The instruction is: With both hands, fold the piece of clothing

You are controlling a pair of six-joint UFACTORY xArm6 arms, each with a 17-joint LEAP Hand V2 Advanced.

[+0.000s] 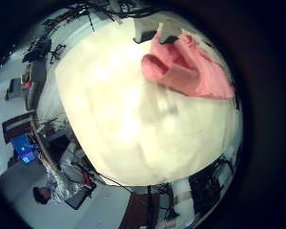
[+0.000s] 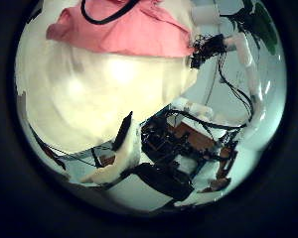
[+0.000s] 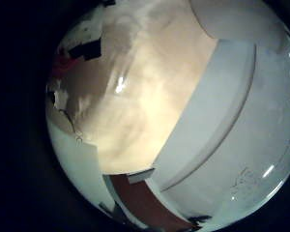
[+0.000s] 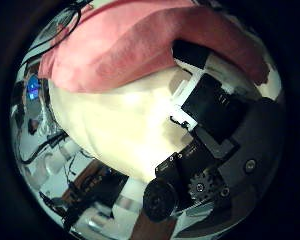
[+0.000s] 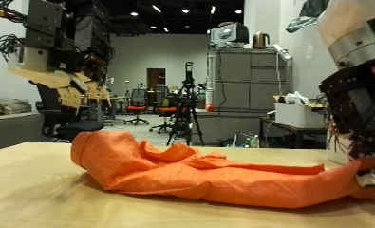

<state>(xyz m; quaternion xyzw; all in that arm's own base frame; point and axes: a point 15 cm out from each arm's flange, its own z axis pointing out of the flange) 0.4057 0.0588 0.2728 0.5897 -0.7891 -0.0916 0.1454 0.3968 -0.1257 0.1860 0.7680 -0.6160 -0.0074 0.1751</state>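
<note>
Currently the garment point(image 5: 213, 169) lies bunched along the desk point(image 5: 35, 195). Right hand point(image 5: 365, 128) pinches its end; left hand point(image 5: 48, 47) hangs high above, fingers relaxed — a lone pull could drag the garment instead of folding it.

A plain orange garment point(image 5: 213, 171) lies on a light tan table point(image 5: 35, 195).
</note>
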